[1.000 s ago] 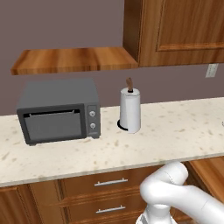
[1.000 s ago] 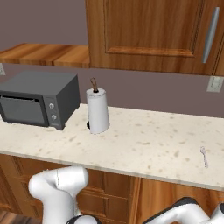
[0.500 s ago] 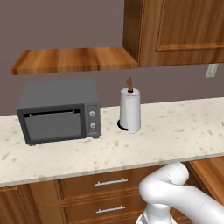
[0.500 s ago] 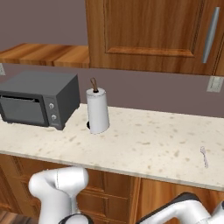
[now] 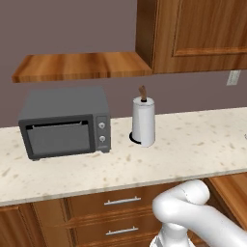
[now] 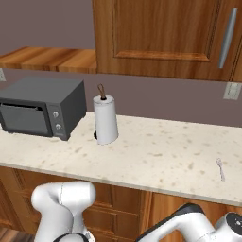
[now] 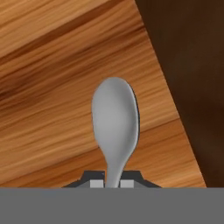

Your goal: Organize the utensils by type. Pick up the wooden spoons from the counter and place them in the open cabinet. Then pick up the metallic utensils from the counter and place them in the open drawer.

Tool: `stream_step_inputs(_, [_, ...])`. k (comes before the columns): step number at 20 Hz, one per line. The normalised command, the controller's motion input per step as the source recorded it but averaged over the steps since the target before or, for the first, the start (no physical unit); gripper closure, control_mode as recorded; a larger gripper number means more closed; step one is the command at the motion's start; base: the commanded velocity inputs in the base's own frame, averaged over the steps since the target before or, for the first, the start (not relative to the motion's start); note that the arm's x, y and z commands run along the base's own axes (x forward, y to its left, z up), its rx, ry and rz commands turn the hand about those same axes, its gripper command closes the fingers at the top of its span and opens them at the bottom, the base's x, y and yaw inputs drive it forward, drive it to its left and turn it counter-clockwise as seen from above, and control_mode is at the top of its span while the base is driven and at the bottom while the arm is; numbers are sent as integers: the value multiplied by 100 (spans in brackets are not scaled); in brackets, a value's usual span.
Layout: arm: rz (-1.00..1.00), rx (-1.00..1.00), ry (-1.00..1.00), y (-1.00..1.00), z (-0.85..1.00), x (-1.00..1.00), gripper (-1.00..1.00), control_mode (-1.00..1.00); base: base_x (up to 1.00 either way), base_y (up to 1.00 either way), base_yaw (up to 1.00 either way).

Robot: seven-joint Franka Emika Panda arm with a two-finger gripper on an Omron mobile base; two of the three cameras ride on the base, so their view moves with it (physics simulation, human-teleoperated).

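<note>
- tool [image 7: 112, 183] pinches silver spoon [image 7: 115, 124] by the handle, bowl out over wood surface [image 7: 52, 87]
- second small spoon [image 6: 220, 168] lies on bench [image 6: 156, 156], right of paper towel roll [image 6: 105, 119] (well apart)

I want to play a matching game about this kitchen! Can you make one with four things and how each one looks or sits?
Things:
1. microwave
2. paper towel roll
3. spoon in hand view
4. spoon in right base view

Matches:
A. lying flat near the right end of the counter
B. dark grey box
C. white, standing upright
D. pinched in the gripper

Pairs: 1-B, 2-C, 3-D, 4-A
</note>
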Motion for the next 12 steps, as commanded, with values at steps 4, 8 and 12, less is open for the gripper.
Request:
stream_step_inputs(4, [0, -1, 0, 7, -11, 33, 100, -100, 0, 0, 0])
stream_step_inputs(8, [0, -7, 3, 1, -12, 21, 100, -100, 0, 0, 0])
stream_step_inputs(12, [0, -5, 5, -1, -22, 12, 100, -100, 0, 0, 0])
